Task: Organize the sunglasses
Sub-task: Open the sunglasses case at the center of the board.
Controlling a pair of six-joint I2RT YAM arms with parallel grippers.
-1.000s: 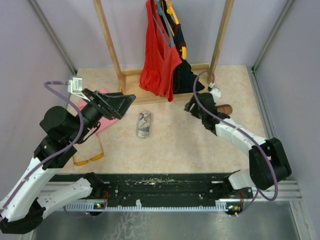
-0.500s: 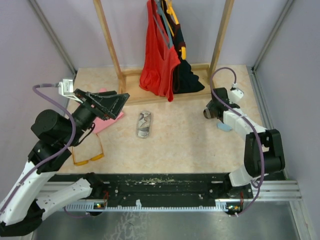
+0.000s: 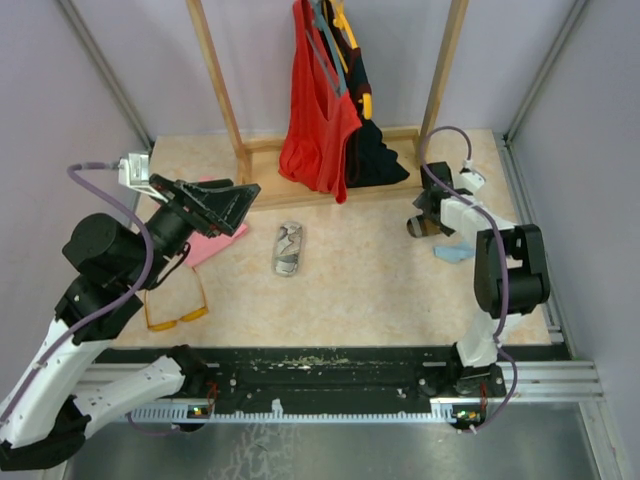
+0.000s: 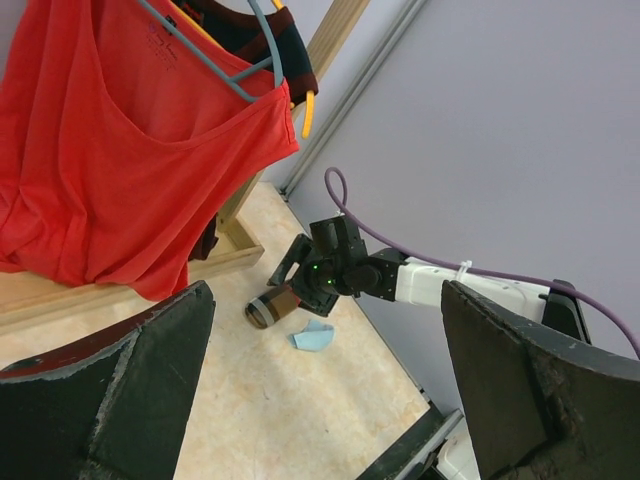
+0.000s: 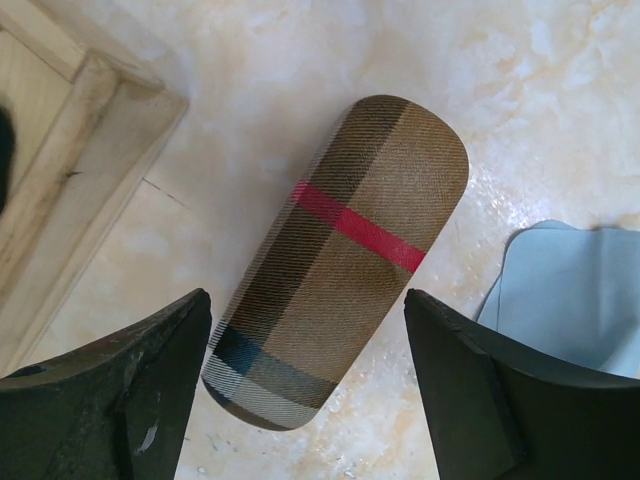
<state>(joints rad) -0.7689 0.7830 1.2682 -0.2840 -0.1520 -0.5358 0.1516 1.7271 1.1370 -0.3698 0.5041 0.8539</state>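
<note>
Counting one pair of sunglasses (image 3: pixel 178 319), thin-framed, flat on the bench (image 3: pixel 380 290) at 8 o'clock, clear of both claws. One plaid case (image 5: pixel 340 260) with a red stripe at 2 o'clock, one pale blue cloth (image 5: pixel 570 290) just beside it. One silver patterned pouch (image 3: pixel 289 248) mid-bench. One pink item (image 3: pixel 205 245) at 9.

Wooden rack (image 3: pixel 225 100) at 12 carries two garments: red top (image 4: pixel 110 150) and dark one (image 3: pixel 378 160). Collar print too small to read.

Left claw (image 3: pixel 245 208) spread wide, holding nothing. Right claw (image 3: pixel 424 218) released, straddling the case.
</note>
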